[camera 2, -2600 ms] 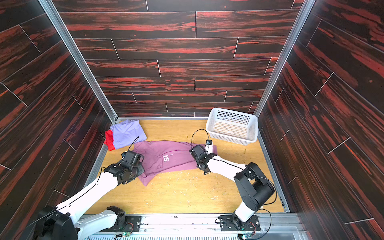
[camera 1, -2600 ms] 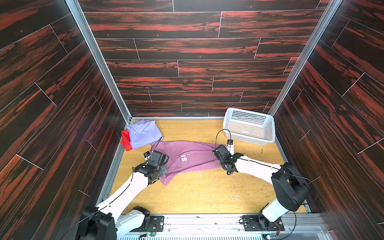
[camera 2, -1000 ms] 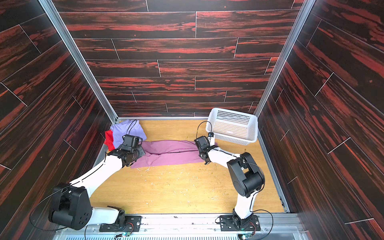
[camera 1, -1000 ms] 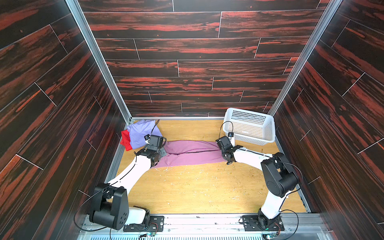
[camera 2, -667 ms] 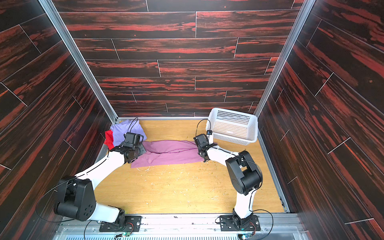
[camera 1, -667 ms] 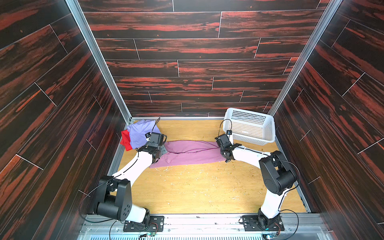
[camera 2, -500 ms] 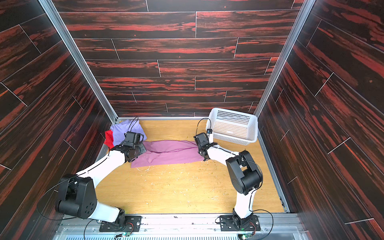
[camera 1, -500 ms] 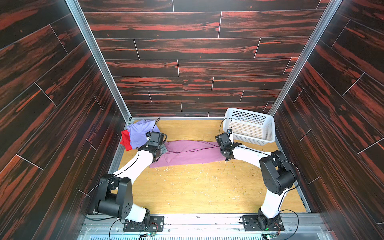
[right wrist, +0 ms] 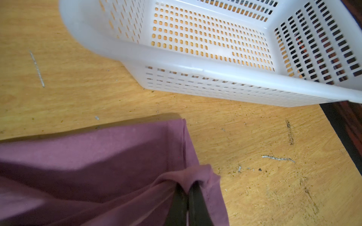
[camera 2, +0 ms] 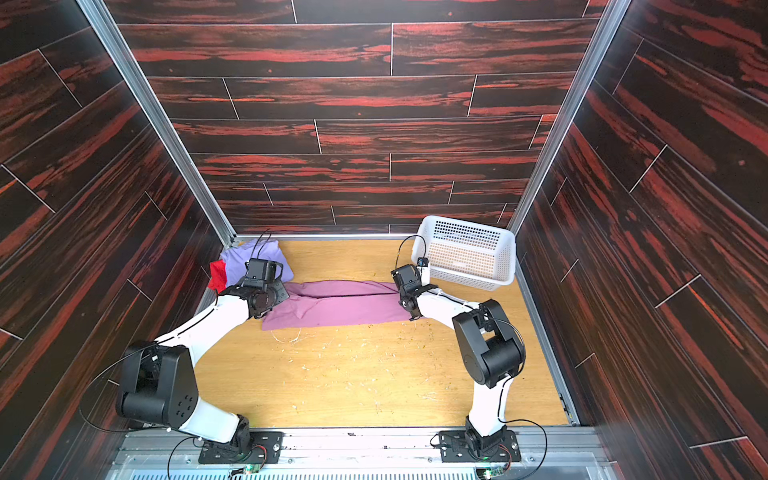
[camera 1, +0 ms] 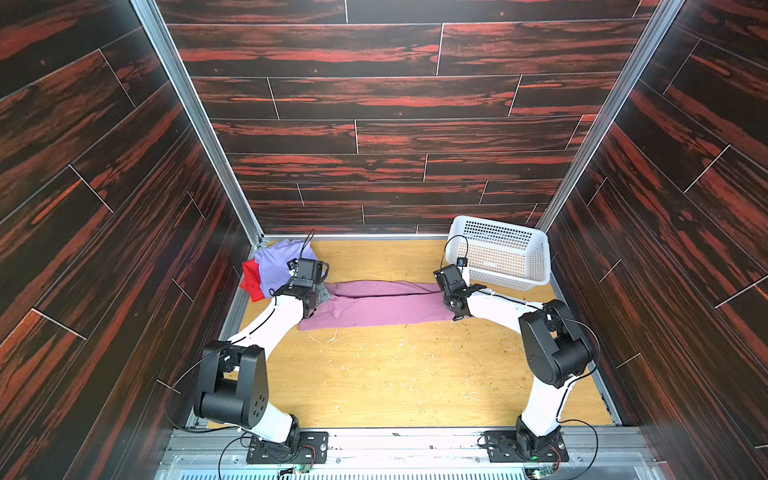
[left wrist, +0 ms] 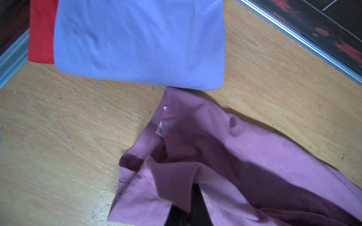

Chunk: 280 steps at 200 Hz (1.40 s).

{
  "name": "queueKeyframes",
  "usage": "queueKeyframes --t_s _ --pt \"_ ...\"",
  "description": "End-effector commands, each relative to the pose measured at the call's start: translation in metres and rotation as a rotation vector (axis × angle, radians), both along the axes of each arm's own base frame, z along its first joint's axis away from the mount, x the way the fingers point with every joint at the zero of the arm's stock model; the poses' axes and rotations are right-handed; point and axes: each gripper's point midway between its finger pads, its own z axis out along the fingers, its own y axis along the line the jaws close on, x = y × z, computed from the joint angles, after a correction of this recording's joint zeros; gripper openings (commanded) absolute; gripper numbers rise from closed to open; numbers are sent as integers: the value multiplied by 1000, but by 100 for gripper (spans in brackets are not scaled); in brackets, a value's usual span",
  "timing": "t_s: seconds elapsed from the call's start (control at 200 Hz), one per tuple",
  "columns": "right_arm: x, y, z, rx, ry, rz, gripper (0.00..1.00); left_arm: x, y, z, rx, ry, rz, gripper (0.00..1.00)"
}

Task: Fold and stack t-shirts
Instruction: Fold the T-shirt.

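- As we look outward from the arm bases, we first meet the scratched wooden table, flecked with pale scraps.
- Past it, the pink-mauve t-shirt lies as a long band across the table between the two arms, with a crease running along its length.
- Our left gripper is clamped on the shirt's collar end. Cloth bunches over its dark fingers, and a white label shows by the neckline.
- Our right gripper pinches the opposite end, jaws closed with a fold of hem between them.
- Farther back on the left, the folded lavender t-shirt lies on the red t-shirt, whose edge shows at the side. The pink-mauve collar tip comes right up to the lavender edge.
- Farther back on the right, we see the white basket, near the right gripper and apart from the shirt.
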Motion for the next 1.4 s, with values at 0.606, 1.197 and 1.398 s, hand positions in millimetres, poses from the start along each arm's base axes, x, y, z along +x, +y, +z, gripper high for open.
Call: queueKeyframes --t_s 0.606,1.197,1.398 --pt "16 6 -15 17 18 38 26 53 1 -2 19 -42 -49 100" --pt "-10 -9 38 90 -82 13 79 -59 17 -21 -25 107 66 95" --pt "-50 -21 20 114 7 4 78 -62 7 -72 -108 166 87 91"
